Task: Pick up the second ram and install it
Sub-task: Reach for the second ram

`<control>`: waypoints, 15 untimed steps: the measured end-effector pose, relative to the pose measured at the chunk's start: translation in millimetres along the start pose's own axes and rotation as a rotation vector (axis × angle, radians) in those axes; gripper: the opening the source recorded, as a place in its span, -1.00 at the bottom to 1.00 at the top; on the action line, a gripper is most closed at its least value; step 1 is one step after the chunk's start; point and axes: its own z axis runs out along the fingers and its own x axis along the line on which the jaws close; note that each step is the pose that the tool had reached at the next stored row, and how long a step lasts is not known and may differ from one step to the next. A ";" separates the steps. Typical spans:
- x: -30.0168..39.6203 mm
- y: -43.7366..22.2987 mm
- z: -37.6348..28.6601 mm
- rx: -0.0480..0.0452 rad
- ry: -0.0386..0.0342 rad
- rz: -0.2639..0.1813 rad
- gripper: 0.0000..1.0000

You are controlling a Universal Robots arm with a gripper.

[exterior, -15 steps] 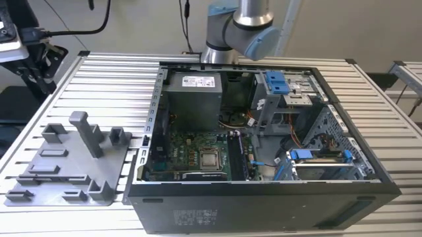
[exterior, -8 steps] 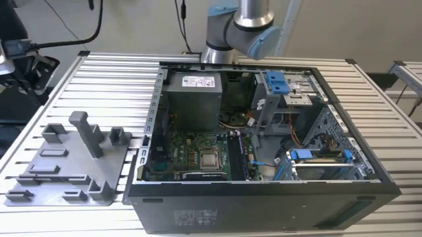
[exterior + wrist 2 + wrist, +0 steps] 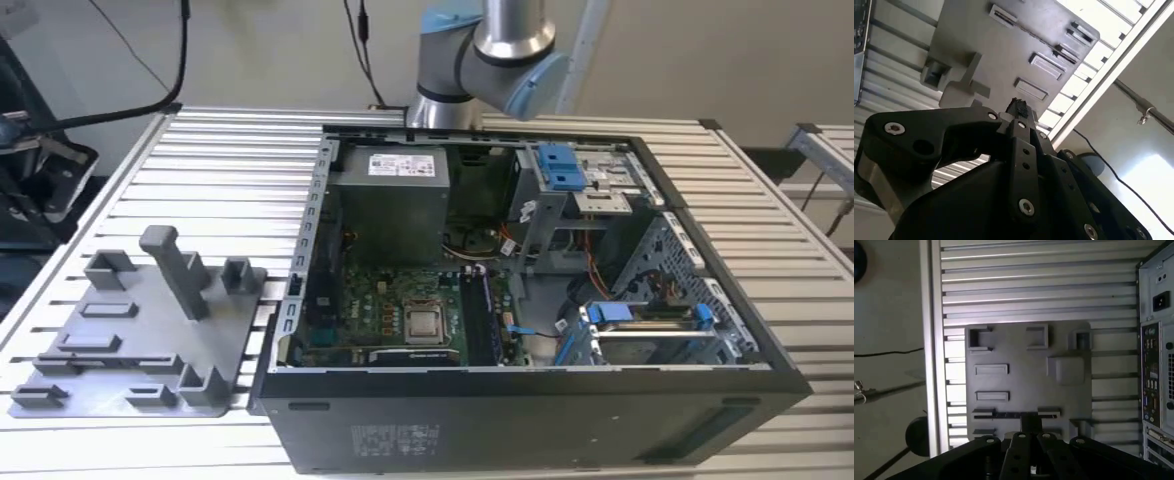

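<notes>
**Pick-up step: gripper high and off to the side of the second ram in its holder.**

In the first wrist view the black linkage gripper is well away from the second ram, a long, thin dark memory stick standing on edge in a slot of the flat grey plastic holder plate. There is no contact, and the jaws are pressed together. The plate lies on the slatted aluminium bench at the exterior view's lower left, just beside the open black computer case holding the green motherboard. By judgement the pick-up is in hand and installation is not yet begun. The grasp calls for jaws squared across the stick's thin faces.
</notes>
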 end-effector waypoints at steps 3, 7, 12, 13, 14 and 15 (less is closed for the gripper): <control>1.7 -9.9 0.8 0.0001 0.0001 0.000 -0.79; 7.7 -13.3 2.9 0.0001 0.0001 -0.002 -0.79; 9.8 -13.5 4.6 0.0023 0.0004 -0.007 -0.79; 9.9 -13.4 4.7 0.0023 0.0003 -0.007 -0.79; 9.9 -13.4 4.7 0.0023 0.0003 -0.007 -0.79; 10.0 -13.4 4.8 0.0022 0.0002 -0.007 -0.79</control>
